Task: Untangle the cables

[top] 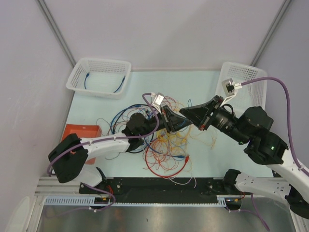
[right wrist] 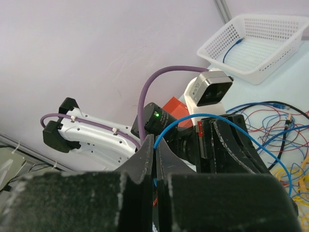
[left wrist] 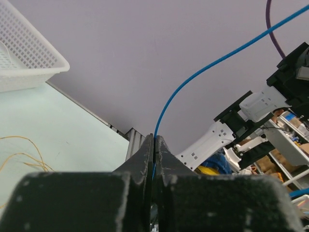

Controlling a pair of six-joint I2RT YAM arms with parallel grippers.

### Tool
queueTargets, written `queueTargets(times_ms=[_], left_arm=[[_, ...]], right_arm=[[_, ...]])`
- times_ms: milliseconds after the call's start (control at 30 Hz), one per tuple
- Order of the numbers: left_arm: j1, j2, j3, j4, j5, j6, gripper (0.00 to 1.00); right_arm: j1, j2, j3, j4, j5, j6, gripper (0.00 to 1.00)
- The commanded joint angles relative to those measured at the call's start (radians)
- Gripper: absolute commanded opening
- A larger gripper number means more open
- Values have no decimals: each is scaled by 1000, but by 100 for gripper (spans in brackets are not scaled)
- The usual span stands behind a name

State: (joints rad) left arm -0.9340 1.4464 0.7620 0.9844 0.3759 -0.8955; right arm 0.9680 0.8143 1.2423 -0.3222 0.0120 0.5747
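Observation:
The cables (top: 166,147) are a loose tangle of red, blue, yellow, orange and black wires on the pale table, in front of both arms. My left gripper (top: 170,119) and my right gripper (top: 180,114) are above the tangle, the right one higher. In the left wrist view my left gripper (left wrist: 154,141) is shut on a thin blue cable (left wrist: 193,79) that rises up and to the right. In the right wrist view my right gripper (right wrist: 155,143) is shut on a blue cable (right wrist: 212,117) that arcs right over the left gripper's fingers (right wrist: 231,145).
A white basket (top: 99,77) holding a blue cable stands at the back left. A second white basket (top: 244,77) stands at the back right. An orange tray (top: 82,131) lies at the left by the left arm. Grey walls enclose the table.

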Motion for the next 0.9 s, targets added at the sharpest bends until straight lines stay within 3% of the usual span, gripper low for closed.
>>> queueTargets(times_ms=[0,167,367,433,500,533,633,733,867], left_arm=[[-3,-85,11,-22,24,21,0],[-3,-184,11,-156,-5,70,0],[-2,-320,71,-597,-150,263,0],[-2,-351,80,-660,-215,306,0],[-2,-398,92,-754,-283,354,0],[-2,-412,108,-782,-304,371,0],[9,-455,163,-895,-377,429,0],[50,-469,251,-1036,-483,460,0],[183,-462,352,-1194,-535,461,0]], right_arm=[[8,-27,42,-9,49,-35,0],[8,-43,42,-41,95,-65,0],[6,-64,42,-51,126,-85,0],[8,-69,42,-61,132,-93,0],[8,-64,42,-71,129,-95,15],[8,-63,42,-80,129,-96,38],[8,-56,42,-95,138,-98,68],[8,-55,42,-106,151,-99,80],[6,-60,42,-127,166,-107,80]])
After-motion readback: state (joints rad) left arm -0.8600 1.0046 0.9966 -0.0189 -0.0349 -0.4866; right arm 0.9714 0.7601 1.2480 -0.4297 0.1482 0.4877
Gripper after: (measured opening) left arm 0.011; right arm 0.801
